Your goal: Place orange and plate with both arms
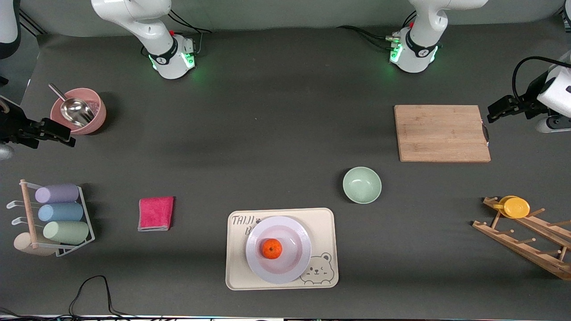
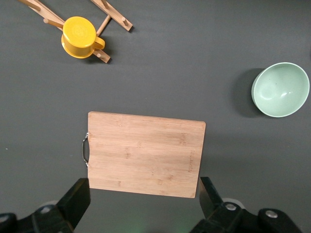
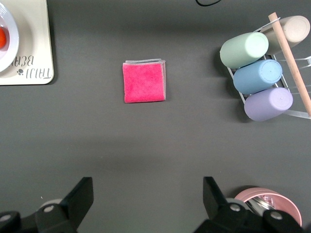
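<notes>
"TAIJI" on cream tray

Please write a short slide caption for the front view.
Orange on plate on tray; left gripper and right gripper open and waiting.

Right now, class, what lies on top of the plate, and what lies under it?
The orange sits on the plate. Under the plate is the bear-printed tray; the plate hides part of its lettering.

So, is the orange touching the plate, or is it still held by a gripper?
Touching. The front view shows the orange resting in the middle of the plate, with both grippers away at the table's ends.
</notes>
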Motion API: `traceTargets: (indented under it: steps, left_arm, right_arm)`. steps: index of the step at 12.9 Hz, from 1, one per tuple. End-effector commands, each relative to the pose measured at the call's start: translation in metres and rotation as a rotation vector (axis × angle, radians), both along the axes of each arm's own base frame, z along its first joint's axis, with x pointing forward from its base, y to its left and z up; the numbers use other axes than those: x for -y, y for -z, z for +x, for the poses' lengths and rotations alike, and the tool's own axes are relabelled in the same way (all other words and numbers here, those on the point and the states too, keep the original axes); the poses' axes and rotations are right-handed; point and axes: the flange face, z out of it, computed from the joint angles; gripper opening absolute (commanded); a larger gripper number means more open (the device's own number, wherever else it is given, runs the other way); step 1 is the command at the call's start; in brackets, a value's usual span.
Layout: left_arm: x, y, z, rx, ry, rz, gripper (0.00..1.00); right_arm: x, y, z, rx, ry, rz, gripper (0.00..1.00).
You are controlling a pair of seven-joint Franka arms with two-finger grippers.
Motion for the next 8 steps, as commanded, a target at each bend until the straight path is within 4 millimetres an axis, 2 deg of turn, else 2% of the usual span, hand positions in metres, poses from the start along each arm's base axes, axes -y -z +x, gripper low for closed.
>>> traceTargets:
  steps: [1,8]
  left_arm:
    - [-0.002,-0.005,-0.007,0.03,0.022,0.013,1.0]
    - [0.0,-0.016,-0.004,0.043,0.02,0.004,1.0]
  right_arm:
    - [-0.006,-0.006,-0.005,0.009,0.068,-0.025,1.0]
    - [0.001,-0.006,-0.006,0.009,0.063,-0.027,1.0]
